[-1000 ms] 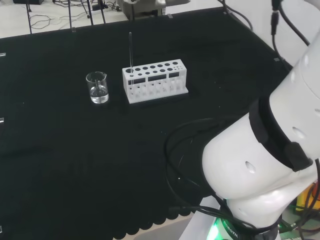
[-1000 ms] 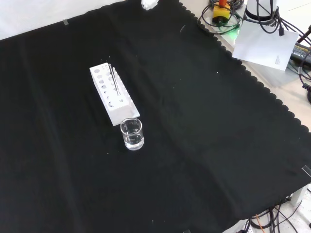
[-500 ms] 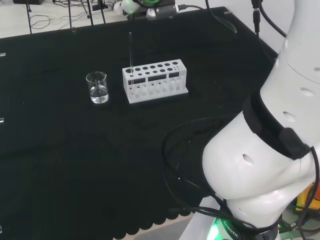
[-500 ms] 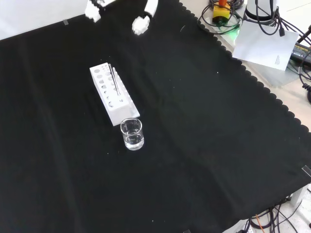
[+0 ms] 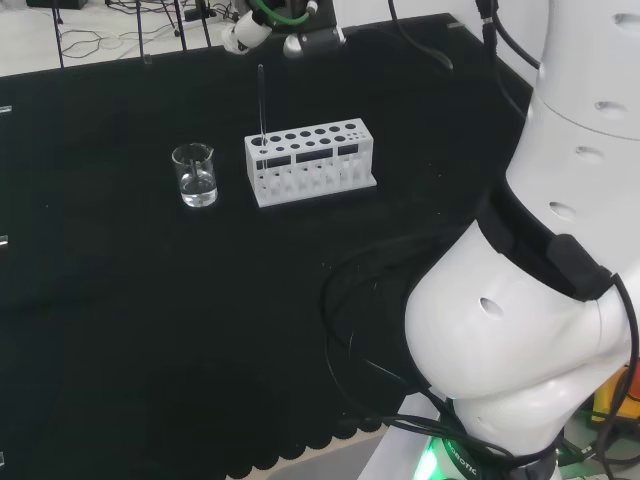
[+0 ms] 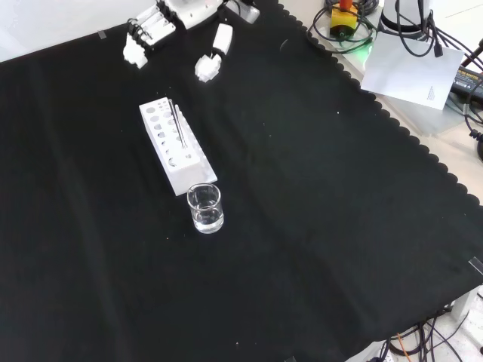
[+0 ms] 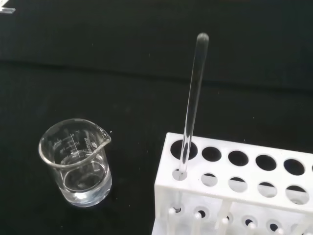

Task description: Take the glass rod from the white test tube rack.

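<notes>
A white test tube rack stands on the black cloth. A clear glass rod stands upright in the rack's end hole, the one nearest the beaker. The hand hovers beyond the rack's far end in the front view, at the top of that view. Its fingers are straight and spread from the thumb, and it holds nothing. It is apart from the rod and the rack.
A small glass beaker holding a little clear liquid stands just off the rack's rod end. The arm's big white links rise at the head view's right. Cables and a sheet of paper lie past the cloth's scalloped edge.
The hand has come down into the front view from its top edge toward the rack's far end. Rack, rod and beaker have not moved.
</notes>
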### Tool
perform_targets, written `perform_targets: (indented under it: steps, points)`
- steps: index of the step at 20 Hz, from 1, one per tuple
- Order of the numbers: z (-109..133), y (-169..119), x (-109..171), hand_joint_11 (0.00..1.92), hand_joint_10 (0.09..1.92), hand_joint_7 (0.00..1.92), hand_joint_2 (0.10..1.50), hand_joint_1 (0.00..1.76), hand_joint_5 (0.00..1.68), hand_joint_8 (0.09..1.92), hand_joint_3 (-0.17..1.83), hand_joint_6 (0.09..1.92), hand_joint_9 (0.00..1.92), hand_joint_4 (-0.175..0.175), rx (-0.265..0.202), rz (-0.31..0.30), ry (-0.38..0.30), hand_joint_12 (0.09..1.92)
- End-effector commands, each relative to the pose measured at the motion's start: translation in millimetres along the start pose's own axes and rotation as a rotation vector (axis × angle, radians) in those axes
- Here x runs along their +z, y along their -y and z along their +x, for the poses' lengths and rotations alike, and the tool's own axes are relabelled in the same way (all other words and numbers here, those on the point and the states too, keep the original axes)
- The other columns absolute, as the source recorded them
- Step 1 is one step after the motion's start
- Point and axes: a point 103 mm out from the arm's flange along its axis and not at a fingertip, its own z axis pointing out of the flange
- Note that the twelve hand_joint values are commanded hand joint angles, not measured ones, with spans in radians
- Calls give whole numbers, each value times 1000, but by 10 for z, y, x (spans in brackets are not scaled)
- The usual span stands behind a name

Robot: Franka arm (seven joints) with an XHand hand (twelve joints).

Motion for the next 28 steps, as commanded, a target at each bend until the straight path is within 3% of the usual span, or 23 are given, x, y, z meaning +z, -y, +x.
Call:
perform_targets:
  steps: [1, 5, 7, 14, 17, 22, 28]
  points:
    - [-93, -124, 220, 0, 400, 0, 906, 597, 0, 191, 436, 87, 0, -121, -1, 6, -6, 909]
    - [-194, -151, 335, 0, 440, 0, 908, 595, 0, 227, 438, 87, 0, -121, 13, 22, -24, 915]
    - [-84, -220, 323, 0, 484, 0, 908, 594, 0, 268, 440, 87, 0, -124, 16, 32, 7, 925]
    - [-320, -252, 523, 0, 753, 0, 925, 607, 7, 527, 468, 87, 0, -149, -13, 27, -28, 1009]
    - [-366, -285, 674, 0, 857, 0, 923, 608, 36, 678, 489, 87, 7, -157, -3, 42, -30, 1054]
    - [-413, -285, 763, 0, 946, 93, 903, 597, 103, 918, 532, 87, 177, -171, 34, 48, -38, 1183]
    - [-392, -289, 818, 0, 947, 323, 898, 620, 251, 998, 561, 87, 420, -175, 31, 40, -30, 1398]
